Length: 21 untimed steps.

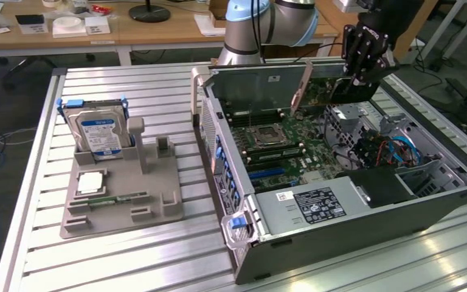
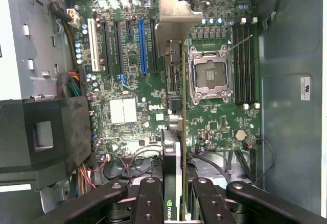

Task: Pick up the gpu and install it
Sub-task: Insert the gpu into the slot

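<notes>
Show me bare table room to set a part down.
Bare table slats: the camera's side of the grey holder, and a narrow strip between it and the computer case. Crowded: inside the case, below the gripper holding the gpu.

PC case [image 1: 363,237] is lying open on the worktop [image 1: 136,261], at the exterior view's right. Parts tray [image 1: 160,194] is sitting to its left w/ hard drive [image 1: 100,131] standing at tray's back. Pincer [image 2: 176,198] is holding gpu [image 2: 173,155] edge-on over motherboard [image 2: 127,81] inside the case.

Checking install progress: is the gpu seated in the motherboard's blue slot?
No, the gpu is held in the gripper, clear of the empty blue slot.
</notes>
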### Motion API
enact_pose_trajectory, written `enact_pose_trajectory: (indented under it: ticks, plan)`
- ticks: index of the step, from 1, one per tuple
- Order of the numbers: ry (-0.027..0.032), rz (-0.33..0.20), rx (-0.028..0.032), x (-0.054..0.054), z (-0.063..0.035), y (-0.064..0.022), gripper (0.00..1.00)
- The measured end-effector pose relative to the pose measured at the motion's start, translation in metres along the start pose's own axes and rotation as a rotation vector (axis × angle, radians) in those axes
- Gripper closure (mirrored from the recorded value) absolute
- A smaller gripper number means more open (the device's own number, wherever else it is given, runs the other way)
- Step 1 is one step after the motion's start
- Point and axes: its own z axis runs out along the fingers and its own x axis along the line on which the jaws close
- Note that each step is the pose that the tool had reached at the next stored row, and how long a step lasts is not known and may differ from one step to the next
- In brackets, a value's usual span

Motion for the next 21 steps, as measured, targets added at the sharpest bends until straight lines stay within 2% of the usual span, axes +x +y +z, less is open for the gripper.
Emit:
enact_pose_trajectory:
  ticks: [12,16,21]
  plan:
    - [-0.0001,0.000,0.0000,0.0039,-0.0002,0.0014,0.73]
    - [-0.0001,0.000,0.0001,0.0086,-0.0004,0.0042,0.73]
    - [-0.0001,0.000,0.0001,0.0093,0.0026,0.0062,0.73]
